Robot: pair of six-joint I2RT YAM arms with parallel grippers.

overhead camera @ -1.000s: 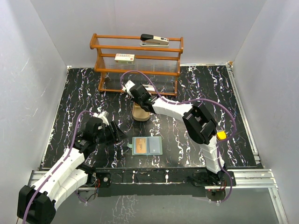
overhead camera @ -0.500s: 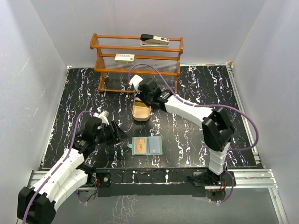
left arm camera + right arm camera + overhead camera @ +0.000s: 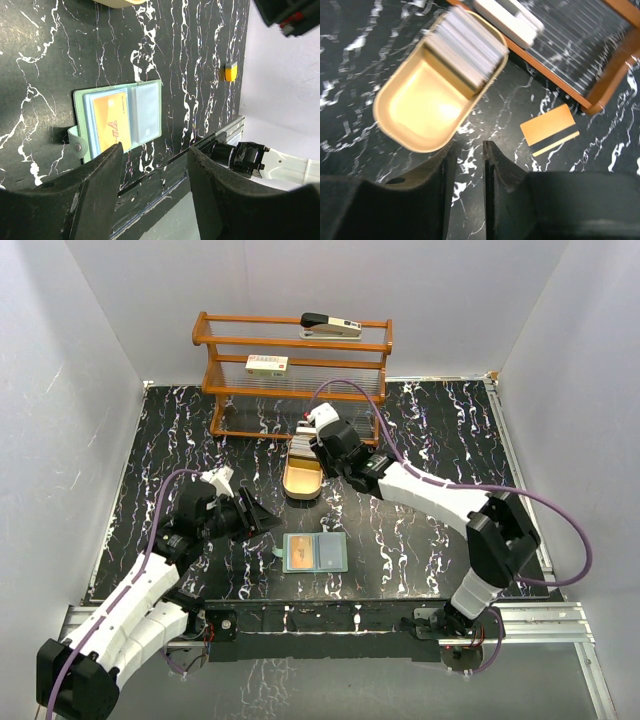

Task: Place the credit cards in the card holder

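The sage-green card holder point(image 3: 315, 552) point(image 3: 120, 120) lies open near the table's front edge. A gold-orange credit card point(image 3: 111, 122) sits in its left pocket, and the right pocket point(image 3: 146, 112) looks clear. A stack of credit cards point(image 3: 465, 47) point(image 3: 302, 447) stands at the far end of the tan tray point(image 3: 415, 135) point(image 3: 302, 488). Another gold-orange card point(image 3: 547, 125) lies flat on the table near the shelf's leg. My right gripper point(image 3: 470, 145) point(image 3: 328, 458) hovers beside the tray, jaws a little apart with nothing between them. My left gripper point(image 3: 155, 150) point(image 3: 265, 520) is open and empty, left of the holder.
A wooden shelf rack point(image 3: 295, 370) stands at the back with a stapler point(image 3: 330, 325) on top and a white box point(image 3: 267, 364) below. Another white box point(image 3: 507, 20) lies on its lowest shelf. A small yellow block point(image 3: 230, 72) sits at the right. Grey walls enclose the table.
My right wrist has swung right, from over the tray to its right side, with its elbow stretching out. My left gripper has shifted slightly right, toward the holder.
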